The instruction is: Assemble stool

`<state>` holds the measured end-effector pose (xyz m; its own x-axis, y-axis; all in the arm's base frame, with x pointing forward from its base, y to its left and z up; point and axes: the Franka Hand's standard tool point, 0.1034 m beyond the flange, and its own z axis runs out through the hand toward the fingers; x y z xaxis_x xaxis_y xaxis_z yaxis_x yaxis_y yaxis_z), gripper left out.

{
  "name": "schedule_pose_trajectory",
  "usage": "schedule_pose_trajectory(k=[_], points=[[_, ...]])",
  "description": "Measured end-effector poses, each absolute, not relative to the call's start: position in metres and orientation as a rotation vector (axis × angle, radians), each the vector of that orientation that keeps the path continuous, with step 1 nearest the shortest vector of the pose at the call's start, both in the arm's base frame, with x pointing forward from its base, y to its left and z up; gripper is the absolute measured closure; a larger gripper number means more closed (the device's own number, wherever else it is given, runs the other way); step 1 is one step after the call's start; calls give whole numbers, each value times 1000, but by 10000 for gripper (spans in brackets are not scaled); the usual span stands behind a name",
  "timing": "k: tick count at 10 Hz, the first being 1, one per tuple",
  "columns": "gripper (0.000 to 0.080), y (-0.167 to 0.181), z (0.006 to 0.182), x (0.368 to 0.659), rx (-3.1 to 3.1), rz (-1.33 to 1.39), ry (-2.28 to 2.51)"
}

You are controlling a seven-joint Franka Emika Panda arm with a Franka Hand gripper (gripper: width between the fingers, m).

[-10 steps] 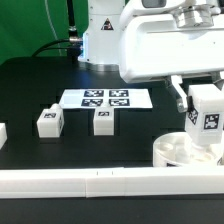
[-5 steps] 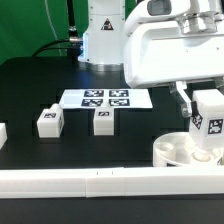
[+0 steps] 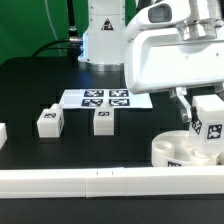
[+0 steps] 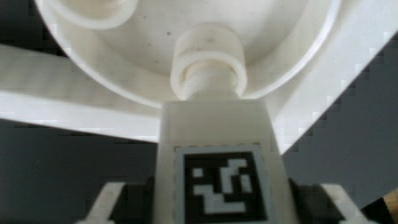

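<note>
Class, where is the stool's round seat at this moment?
In the exterior view the round seat lies at the far right, just behind the long white rail, under the leg held in the gripper.

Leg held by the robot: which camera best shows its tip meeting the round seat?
The wrist view: the leg fills the picture, its peg pointing into the disc. The exterior view shows leg and disc small, at its right edge, the peg unclear.
</note>
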<state>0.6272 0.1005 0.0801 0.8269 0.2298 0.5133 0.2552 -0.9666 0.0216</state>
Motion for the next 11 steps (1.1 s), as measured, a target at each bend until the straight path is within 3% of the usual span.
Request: schedule_pose_trajectory(k=[7,8,9,11], points=[[463,97,73,628,-2939,-931,-379],[271,97,73,628,-2940,-928,-380],[187,98,75,629,-2945,-900,-382],[160,99,86,633,-2945,-887,-387]])
